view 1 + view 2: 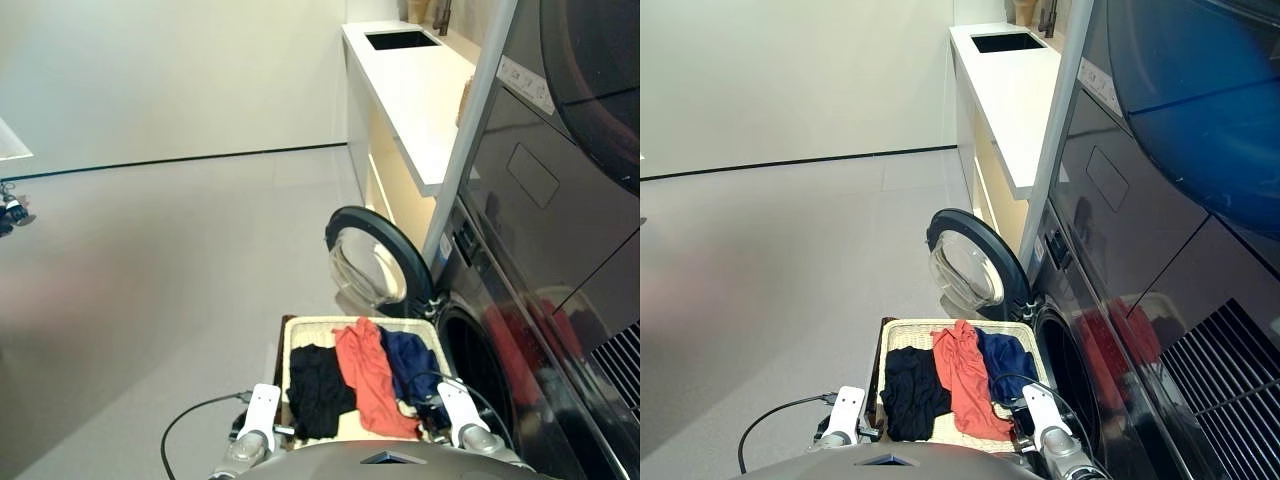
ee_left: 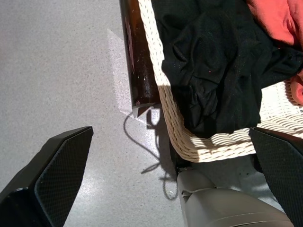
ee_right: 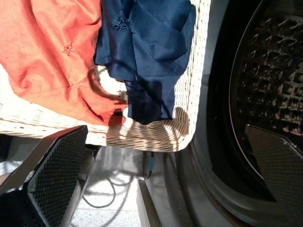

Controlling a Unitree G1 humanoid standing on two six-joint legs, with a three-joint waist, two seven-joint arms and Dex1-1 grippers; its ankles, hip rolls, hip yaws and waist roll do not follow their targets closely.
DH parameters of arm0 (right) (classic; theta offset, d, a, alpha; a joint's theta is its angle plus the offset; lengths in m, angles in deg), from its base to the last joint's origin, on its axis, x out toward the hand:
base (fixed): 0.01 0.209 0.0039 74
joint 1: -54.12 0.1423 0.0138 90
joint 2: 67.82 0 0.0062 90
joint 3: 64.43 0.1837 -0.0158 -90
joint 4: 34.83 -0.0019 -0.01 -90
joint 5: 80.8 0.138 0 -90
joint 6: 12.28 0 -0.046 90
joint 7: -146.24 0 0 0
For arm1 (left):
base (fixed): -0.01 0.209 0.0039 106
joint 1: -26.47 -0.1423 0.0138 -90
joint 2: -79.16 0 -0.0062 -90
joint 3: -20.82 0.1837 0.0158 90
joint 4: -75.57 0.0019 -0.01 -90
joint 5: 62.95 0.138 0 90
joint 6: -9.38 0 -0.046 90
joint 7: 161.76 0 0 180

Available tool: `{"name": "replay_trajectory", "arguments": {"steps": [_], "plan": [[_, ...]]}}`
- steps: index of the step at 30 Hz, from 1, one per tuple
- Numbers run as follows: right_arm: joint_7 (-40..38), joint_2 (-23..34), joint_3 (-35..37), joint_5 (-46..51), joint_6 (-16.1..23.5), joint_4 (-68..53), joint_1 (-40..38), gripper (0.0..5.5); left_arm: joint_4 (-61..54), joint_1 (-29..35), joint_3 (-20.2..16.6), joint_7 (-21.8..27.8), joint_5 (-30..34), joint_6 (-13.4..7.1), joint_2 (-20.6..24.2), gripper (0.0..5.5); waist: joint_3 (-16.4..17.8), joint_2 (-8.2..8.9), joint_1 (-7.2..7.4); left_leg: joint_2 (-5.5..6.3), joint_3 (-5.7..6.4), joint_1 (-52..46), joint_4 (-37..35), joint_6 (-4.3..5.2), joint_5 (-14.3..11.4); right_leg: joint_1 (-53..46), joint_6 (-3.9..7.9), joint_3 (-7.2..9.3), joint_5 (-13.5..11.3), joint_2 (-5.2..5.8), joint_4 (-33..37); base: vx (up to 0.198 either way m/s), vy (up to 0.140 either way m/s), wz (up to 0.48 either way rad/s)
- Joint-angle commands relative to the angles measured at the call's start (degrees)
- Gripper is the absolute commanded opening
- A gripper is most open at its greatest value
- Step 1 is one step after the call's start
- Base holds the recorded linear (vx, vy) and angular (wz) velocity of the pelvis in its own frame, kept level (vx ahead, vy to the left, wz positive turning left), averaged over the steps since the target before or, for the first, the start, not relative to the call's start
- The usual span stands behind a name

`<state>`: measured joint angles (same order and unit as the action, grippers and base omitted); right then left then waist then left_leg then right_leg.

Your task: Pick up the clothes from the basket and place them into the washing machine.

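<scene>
Clothes (image 1: 362,375) in basket (image 1: 310,327), no legible writing, both grippers' fingers (image 2: 52,175) spread wide, empty

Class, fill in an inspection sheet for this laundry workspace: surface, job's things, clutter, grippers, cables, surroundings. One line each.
Surface: grey floor; the basket rests on a brown stand beside the washing machine.
Job's things: black garment, orange-red garment and navy garment lie side by side in the basket; the machine's door stands open, drum showing.
Clutter: a small dark item on the floor at the far left.
Grippers: left gripper open and empty, over the basket's black-garment corner; right gripper open and empty, between basket and drum.
Cables: black cable loops by the left arm; another arcs over the navy garment.
Surroundings: white counter with a sink; dark appliance stacked above.
</scene>
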<state>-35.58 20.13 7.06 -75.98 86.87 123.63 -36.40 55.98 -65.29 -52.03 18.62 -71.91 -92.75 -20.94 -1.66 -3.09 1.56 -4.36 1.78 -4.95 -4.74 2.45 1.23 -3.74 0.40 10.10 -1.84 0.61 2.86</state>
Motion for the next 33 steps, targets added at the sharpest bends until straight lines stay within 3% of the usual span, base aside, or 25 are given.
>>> {"name": "replay_trajectory", "arguments": {"steps": [1,11,21,26,33], "plan": [[0.06,-3.67,-1.29,1.08,1.94,1.15,4.58,5.5,2.24,4.06,-0.8,0.42,0.7,-1.31,1.6,5.5,0.66,4.91,1.25,3.74,-2.04,-1.11,2.1,-0.64,-3.92,-1.79,6.89,-3.21,2.52,3.63,0.6,0.0,0.0,0.0],[0.09,-3.78,-1.68,0.84,1.86,0.81,4.77,5.5,2.34,4.67,-0.09,0.21,1.92,-1.11,1.55,5.5,0.65,4.95,1.37,3.77,-2.16,-1.13,1.92,-0.63,-3.92,-1.66,6.89,-3.36,2.43,3.59,0.66,0.0,0.0,0.0],[0.6,-3.59,-4.62,0.56,1.8,-1.5,7.56,5.5,0.45,9.92,5.53,-0.11,9.47,-1.1,3.08,5.5,2.33,4.66,2.29,3.77,-2.82,1.45,2.07,-0.6,-3.22,1.82,7.03,-4.06,1.74,3.66,-0.06,-0.013,0.004,-0.007],[0.57,-2.81,-6.47,1.37,2.27,-4.89,9.9,5.5,-1.37,13.42,7.41,-1.46,10.19,-1.3,4.25,5.5,4.65,4.56,2.61,4.04,-3.23,5.79,3.21,-0.53,-2.55,6.1,7.11,-4.46,0.76,3.95,-0.83,-0.06,0.024,-0.065],[-1.0,-1.66,-8.79,5.31,3.58,-11.45,17.49,5.5,-3.13,22.21,10.84,-4.36,8.06,-1.41,5.15,5.5,11.46,4.87,3.21,4.05,-3.66,18.08,9.46,-0.57,-2.46,18.09,6.71,-5.31,0.31,4.23,-6.52,-0.123,0.032,-0.069]]}}
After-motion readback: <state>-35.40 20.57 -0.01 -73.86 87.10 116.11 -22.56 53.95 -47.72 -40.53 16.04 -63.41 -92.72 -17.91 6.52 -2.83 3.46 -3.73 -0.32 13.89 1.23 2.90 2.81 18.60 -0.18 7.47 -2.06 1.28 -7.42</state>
